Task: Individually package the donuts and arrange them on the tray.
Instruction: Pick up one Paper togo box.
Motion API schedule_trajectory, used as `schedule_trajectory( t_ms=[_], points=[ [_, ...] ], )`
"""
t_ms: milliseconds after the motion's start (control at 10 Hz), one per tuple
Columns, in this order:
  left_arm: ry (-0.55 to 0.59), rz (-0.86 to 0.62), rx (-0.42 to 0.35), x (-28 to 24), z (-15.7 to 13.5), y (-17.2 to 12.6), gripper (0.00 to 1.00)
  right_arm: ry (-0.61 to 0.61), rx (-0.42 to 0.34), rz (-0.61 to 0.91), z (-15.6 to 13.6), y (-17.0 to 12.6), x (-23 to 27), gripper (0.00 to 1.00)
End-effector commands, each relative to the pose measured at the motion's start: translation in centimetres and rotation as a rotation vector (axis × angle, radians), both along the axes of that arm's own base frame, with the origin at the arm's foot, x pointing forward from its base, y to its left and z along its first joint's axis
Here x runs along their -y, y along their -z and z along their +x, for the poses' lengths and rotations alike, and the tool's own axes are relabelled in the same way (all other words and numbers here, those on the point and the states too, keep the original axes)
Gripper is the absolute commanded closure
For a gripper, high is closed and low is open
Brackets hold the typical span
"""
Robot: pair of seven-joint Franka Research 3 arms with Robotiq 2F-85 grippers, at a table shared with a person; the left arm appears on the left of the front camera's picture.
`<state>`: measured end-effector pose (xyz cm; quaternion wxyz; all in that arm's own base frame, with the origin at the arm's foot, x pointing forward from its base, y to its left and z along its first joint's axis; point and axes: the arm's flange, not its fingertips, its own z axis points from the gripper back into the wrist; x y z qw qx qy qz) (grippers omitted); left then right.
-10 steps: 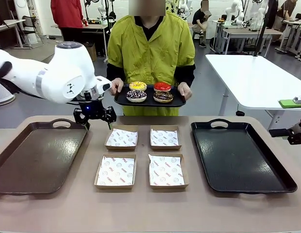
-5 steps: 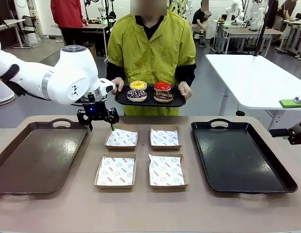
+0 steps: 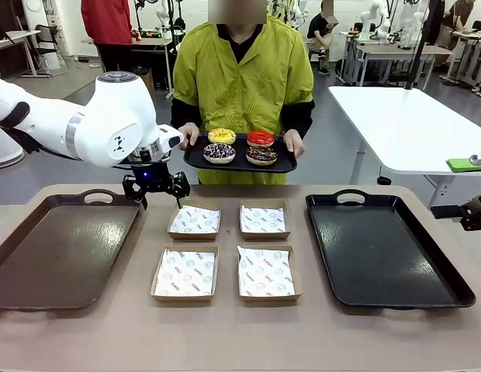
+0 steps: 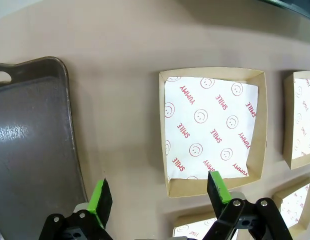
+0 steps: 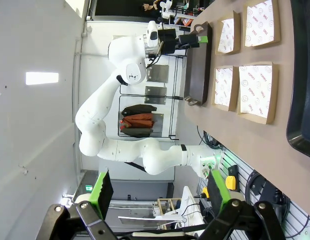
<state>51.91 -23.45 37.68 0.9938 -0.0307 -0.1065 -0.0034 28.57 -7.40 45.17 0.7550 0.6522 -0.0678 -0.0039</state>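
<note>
Four ring donuts lie on a small black plastic tray [image 3: 195, 160] that the person holds above the table's far edge: yellow-iced donut [image 3: 220, 136], glossy red-iced donut [image 3: 260, 138], dark chocolate donut with pale sprinkles [image 3: 218, 153], brown chocolate sprinkled donut [image 3: 261, 155]. The left gripper [image 3: 157, 186] hangs at 8 o'clock of that tray, jaws spread wide, beside a shallow brown cardboard box lined with printed white paper [image 4: 211, 129]. It should rise, straddle the dark donut's ring and close gently. The right gripper [image 5: 160, 190], also wide, waits at 3 o'clock. Since a second ago, the left gripper has hardly moved.
</note>
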Motion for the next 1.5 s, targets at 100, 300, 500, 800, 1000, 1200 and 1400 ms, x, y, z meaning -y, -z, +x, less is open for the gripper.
schedule_trajectory(
  t_ms=[100, 300, 500, 800, 1000, 1200, 1400],
  points=[
    [0.0, 0.0, 0.0, 0.0, 0.0, 0.0, 0.0, 0.001, 0.008, 0.017, 0.2, 0.0, 0.0, 0.0],
    [0.018, 0.012, -0.035, 0.6, 2.2, 1.2, 0.0, 0.001, 0.008, 0.017, 0.2, 0.0, 0.0, 0.0],
    [0.004, 0.044, -0.052, 1.4, 3.3, 2.6, 0.0, 0.001, 0.008, 0.017, 0.2, 0.0, 0.0, 0.0],
    [0.031, 0.083, -0.061, 2.7, 4.2, 4.4, 0.0, 0.001, 0.008, 0.017, 0.2, 0.0, 0.0, 0.0],
    [0.073, 0.057, -0.06, 2.5, 4.5, 4.5, 0.0, 0.001, 0.008, 0.017, 0.2, 0.0, 0.0, 0.0],
    [0.079, 0.043, -0.061, 2.5, 4.3, 4.1, 0.6, 0.001, 0.008, 0.017, 0.2, 0.0, 0.0, 0.0],
    [0.082, 0.038, -0.064, 2.5, 4.2, 3.9, 0.65, 0.001, 0.008, 0.017, 0.2, 0.0, 0.0, 0.0]
  ],
)
